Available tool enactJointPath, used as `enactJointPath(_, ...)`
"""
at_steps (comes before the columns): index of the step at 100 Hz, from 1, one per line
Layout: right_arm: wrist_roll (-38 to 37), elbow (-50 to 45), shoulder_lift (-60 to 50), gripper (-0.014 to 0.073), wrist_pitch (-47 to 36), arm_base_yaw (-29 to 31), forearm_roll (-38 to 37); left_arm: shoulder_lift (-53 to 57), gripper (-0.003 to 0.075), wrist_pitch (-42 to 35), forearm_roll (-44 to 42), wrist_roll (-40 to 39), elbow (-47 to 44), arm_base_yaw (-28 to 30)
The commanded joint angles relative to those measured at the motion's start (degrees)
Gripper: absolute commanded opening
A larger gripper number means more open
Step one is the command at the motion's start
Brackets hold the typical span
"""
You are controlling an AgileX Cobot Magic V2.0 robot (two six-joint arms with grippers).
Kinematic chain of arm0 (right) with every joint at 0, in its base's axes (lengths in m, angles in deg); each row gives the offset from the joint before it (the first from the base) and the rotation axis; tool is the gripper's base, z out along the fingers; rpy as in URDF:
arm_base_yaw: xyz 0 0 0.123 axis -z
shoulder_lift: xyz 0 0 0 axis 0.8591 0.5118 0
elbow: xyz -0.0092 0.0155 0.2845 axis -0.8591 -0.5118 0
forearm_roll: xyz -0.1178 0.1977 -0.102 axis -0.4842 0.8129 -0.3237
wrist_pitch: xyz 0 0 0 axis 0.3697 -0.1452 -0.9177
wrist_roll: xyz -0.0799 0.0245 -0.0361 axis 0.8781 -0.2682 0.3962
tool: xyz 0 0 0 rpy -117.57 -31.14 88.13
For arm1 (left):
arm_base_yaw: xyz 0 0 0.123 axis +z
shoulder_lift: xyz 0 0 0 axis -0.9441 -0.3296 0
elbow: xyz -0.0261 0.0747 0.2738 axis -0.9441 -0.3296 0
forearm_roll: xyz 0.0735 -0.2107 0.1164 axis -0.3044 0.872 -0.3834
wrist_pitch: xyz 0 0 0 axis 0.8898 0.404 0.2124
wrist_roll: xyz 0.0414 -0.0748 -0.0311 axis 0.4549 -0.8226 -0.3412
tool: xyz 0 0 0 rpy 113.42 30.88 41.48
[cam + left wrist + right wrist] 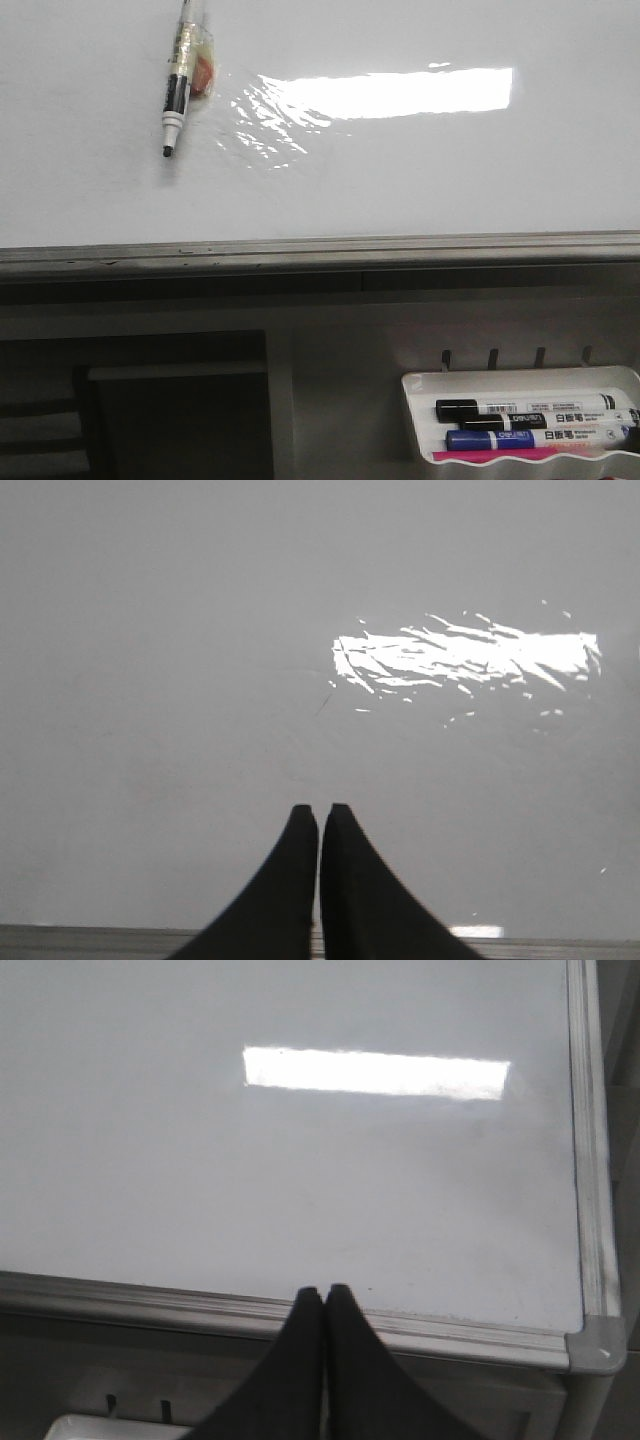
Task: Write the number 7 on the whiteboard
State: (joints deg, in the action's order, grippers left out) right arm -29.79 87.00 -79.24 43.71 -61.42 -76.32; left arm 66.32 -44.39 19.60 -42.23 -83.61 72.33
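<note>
The whiteboard (420,180) fills the upper front view, glossy white with a bright rectangular glare (400,92) and wrinkled film reflections. No number 7 shows on it. A black-and-white marker (176,95) wrapped in yellowish tape hangs tip down at the board's upper left; what holds it is out of view. Neither gripper shows in the front view. My left gripper (320,808) is shut and empty, facing the whiteboard (200,660) near its glare. My right gripper (326,1289) is shut and empty over the whiteboard's grey bottom edge (150,1298).
A white plastic tray (418,385) at the lower right, below the board, holds black and blue markers (530,410). The whiteboard's right frame and corner piece (597,1345) show in the right wrist view. A dark open shelf (170,410) lies below left.
</note>
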Motion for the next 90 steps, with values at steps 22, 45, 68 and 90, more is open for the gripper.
enactJointPath(22,0.30,-1.82,-1.08,-0.0071,-7.96,0.35,22.90,1.74,-0.0020,-4.83,28.96,-0.52,-2.00,-0.25)
enactJointPath(45,0.30,0.10,-1.08,-0.0057,-2.66,0.35,36.15,1.74,-0.0020,-2.08,31.79,-0.52,0.15,-0.25)
enactJointPath(68,0.30,8.39,4.88,-0.0050,11.87,0.35,33.37,-4.65,-0.0020,13.07,27.99,0.20,10.87,-0.25)
enactJointPath(90,0.30,18.83,19.62,-0.0050,23.51,0.35,30.15,-16.43,-0.0020,29.72,25.18,12.21,25.35,-0.25)
